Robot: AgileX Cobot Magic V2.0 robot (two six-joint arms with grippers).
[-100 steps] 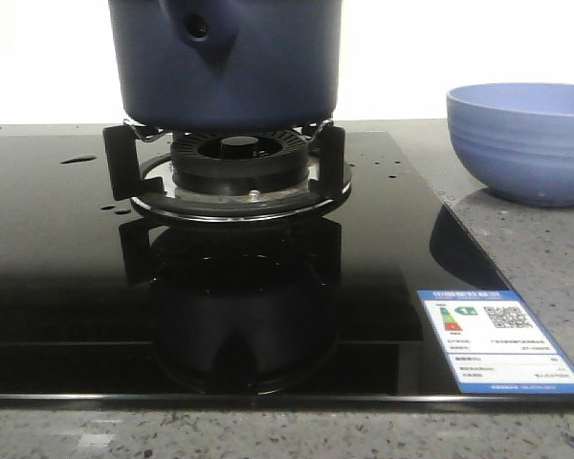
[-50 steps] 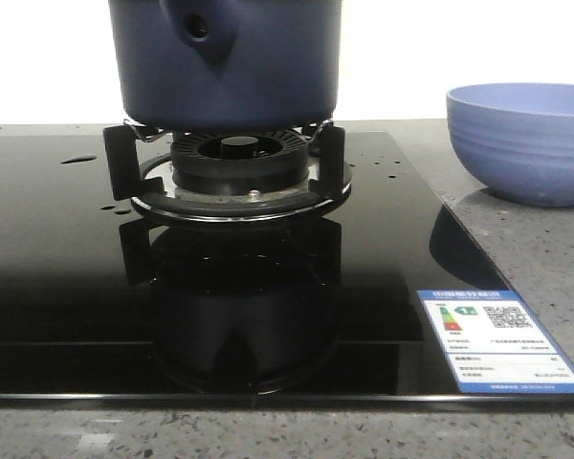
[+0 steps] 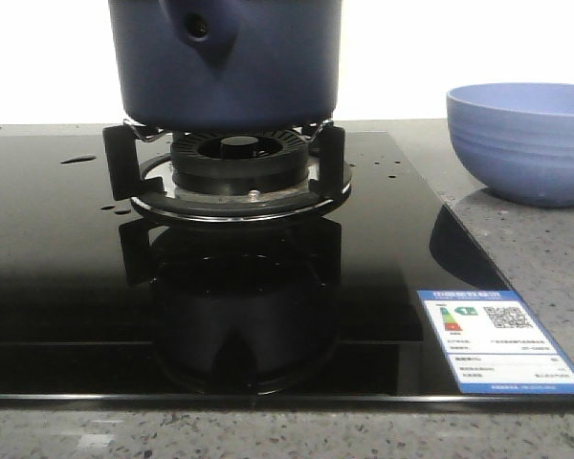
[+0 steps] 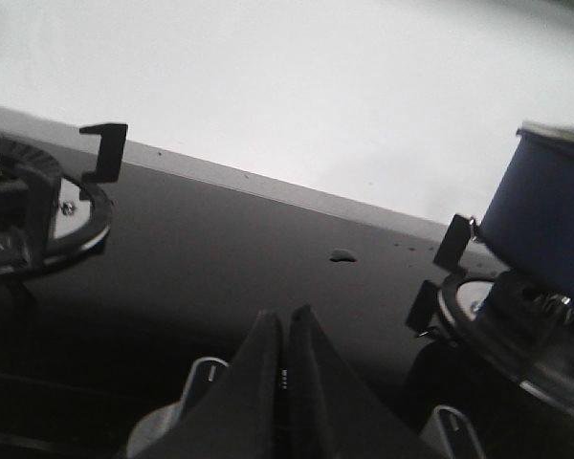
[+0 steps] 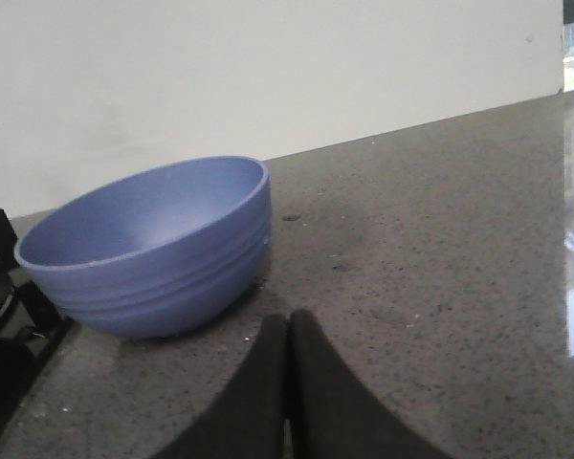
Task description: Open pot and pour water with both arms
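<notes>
Black hob (image 3: 67, 277), pot (image 3: 226, 59) and bowl (image 3: 522, 142) all unmoved, as before.

Left gripper (image 4: 287, 330) and right gripper (image 5: 287, 330) hold their fingers pressed together

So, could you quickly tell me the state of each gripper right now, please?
Left gripper: closed, holding nothing.
Right gripper: closed, holding nothing.
</notes>
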